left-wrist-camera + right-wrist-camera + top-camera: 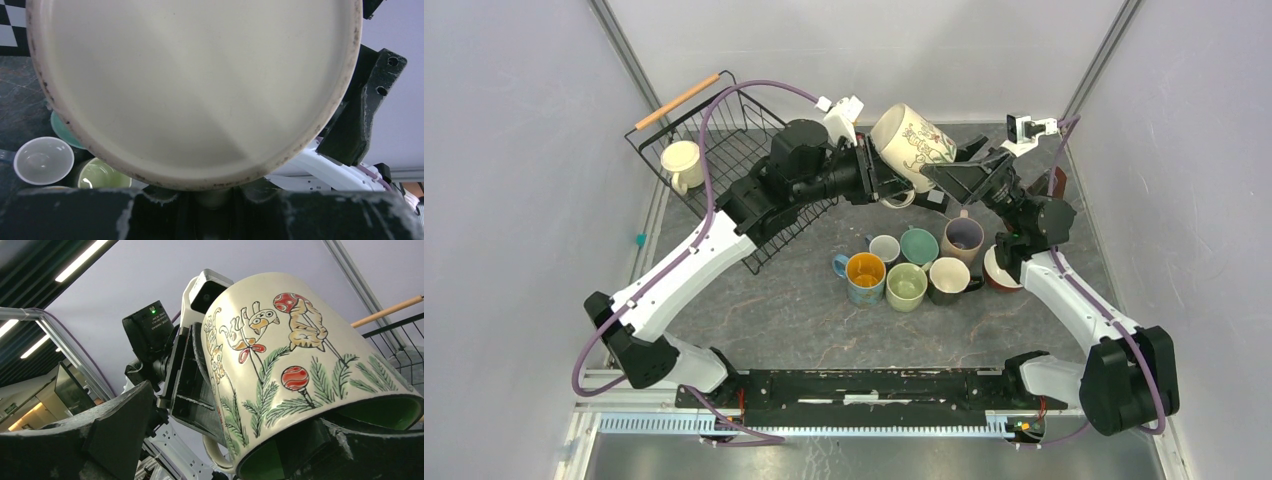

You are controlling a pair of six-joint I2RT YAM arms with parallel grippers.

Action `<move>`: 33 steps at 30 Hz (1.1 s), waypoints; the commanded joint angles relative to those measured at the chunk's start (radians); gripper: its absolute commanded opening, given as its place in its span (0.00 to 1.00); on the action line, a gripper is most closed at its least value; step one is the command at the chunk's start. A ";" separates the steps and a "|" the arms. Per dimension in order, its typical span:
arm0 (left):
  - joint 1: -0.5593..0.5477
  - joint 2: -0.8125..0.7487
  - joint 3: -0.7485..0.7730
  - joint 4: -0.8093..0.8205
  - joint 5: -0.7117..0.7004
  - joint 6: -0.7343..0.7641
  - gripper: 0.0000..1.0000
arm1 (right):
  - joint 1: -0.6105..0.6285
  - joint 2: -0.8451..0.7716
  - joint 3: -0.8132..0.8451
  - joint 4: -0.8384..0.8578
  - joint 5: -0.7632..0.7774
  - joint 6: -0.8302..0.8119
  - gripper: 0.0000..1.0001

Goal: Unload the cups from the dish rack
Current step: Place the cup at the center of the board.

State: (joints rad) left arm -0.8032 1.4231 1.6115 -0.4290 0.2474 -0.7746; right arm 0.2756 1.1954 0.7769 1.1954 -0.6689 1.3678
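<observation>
Cream painted cup (914, 140), clamped in the left pincer (879, 172), hangs above the bench (804, 310), the right pincer (952, 168) spread apart at its mouth; 1 plain cup (682, 163) sits in the dish rack (734, 135), 7 cups (918, 247) stand below.

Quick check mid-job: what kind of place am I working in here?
Likely a lab test cell, not a kitchen: plain panel walls enclose the table, a checkered board sits nearby, strip lights overhead.

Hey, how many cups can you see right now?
9. One cream cup in the dish rack, one decorated mug held in the air, six together on the table: white, teal, beige, blue, green, black. A ninth is partly hidden under the right arm.
</observation>
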 commanded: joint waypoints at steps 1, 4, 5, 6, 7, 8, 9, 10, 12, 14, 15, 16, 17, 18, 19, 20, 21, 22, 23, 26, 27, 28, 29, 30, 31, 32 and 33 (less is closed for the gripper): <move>-0.025 -0.071 0.016 0.213 0.044 -0.014 0.02 | 0.008 -0.007 0.030 0.013 0.022 -0.008 0.87; -0.033 -0.079 0.011 0.202 0.033 0.003 0.02 | 0.008 -0.011 0.026 -0.003 0.029 -0.013 0.80; -0.034 -0.083 0.004 0.202 0.033 0.004 0.02 | 0.008 -0.013 0.025 -0.008 0.032 -0.014 0.77; -0.034 -0.087 -0.005 0.204 0.034 0.005 0.02 | 0.010 -0.014 0.025 -0.015 0.035 -0.018 0.73; -0.035 -0.091 -0.015 0.205 0.036 0.005 0.02 | 0.009 -0.016 0.027 -0.025 0.036 -0.023 0.69; -0.036 -0.095 -0.024 0.208 0.038 0.005 0.02 | 0.009 -0.018 0.030 -0.032 0.039 -0.028 0.65; -0.036 -0.098 -0.033 0.208 0.039 0.003 0.02 | 0.009 -0.020 0.031 -0.038 0.042 -0.033 0.59; -0.036 -0.103 -0.040 0.209 0.039 0.003 0.02 | 0.010 -0.022 0.034 -0.044 0.044 -0.036 0.51; -0.036 -0.112 -0.056 0.210 0.038 0.003 0.02 | 0.012 -0.025 0.040 -0.056 0.046 -0.049 0.33; -0.036 -0.122 -0.069 0.210 0.036 0.001 0.02 | 0.015 -0.029 0.042 -0.073 0.053 -0.061 0.13; -0.036 -0.125 -0.075 0.211 0.036 -0.001 0.02 | 0.018 -0.031 0.043 -0.079 0.055 -0.066 0.01; -0.035 -0.128 -0.081 0.211 0.036 -0.003 0.05 | 0.020 -0.034 0.044 -0.089 0.059 -0.074 0.00; -0.036 -0.131 -0.088 0.211 0.036 -0.009 0.17 | 0.023 -0.037 0.045 -0.100 0.064 -0.080 0.00; -0.035 -0.133 -0.099 0.217 0.035 -0.015 0.30 | 0.025 -0.042 0.048 -0.107 0.068 -0.088 0.00; -0.036 -0.140 -0.115 0.224 0.033 -0.017 0.39 | 0.028 -0.048 0.048 -0.122 0.073 -0.102 0.00; -0.036 -0.150 -0.127 0.227 0.029 -0.021 0.53 | 0.029 -0.055 0.052 -0.146 0.076 -0.118 0.00; -0.036 -0.159 -0.143 0.227 0.022 -0.020 0.62 | 0.030 -0.065 0.059 -0.183 0.083 -0.145 0.00; -0.036 -0.172 -0.155 0.226 0.015 -0.017 0.69 | 0.031 -0.075 0.069 -0.225 0.091 -0.172 0.00; -0.036 -0.183 -0.169 0.223 0.004 -0.013 0.75 | 0.032 -0.089 0.083 -0.284 0.099 -0.211 0.00; -0.037 -0.219 -0.198 0.194 -0.027 0.008 0.91 | 0.033 -0.124 0.144 -0.509 0.133 -0.344 0.00; -0.036 -0.230 -0.205 0.184 -0.035 0.012 0.97 | 0.034 -0.131 0.172 -0.591 0.149 -0.393 0.00; -0.036 -0.240 -0.216 0.177 -0.039 0.017 0.99 | 0.035 -0.141 0.193 -0.658 0.164 -0.433 0.00; -0.036 -0.255 -0.230 0.175 -0.041 0.021 1.00 | 0.035 -0.147 0.215 -0.726 0.183 -0.471 0.00; -0.036 -0.265 -0.240 0.173 -0.045 0.025 1.00 | 0.035 -0.153 0.232 -0.773 0.196 -0.498 0.00; -0.036 -0.276 -0.248 0.168 -0.048 0.030 1.00 | 0.036 -0.157 0.244 -0.815 0.207 -0.522 0.00; -0.036 -0.284 -0.251 0.158 -0.050 0.035 1.00 | 0.036 -0.160 0.258 -0.846 0.217 -0.540 0.00; -0.036 -0.290 -0.254 0.149 -0.049 0.042 1.00 | 0.036 -0.160 0.272 -0.885 0.224 -0.555 0.00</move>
State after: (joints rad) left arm -0.8337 1.2137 1.3575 -0.3084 0.2108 -0.7929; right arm 0.3180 1.0893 0.9298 0.4618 -0.5564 1.0065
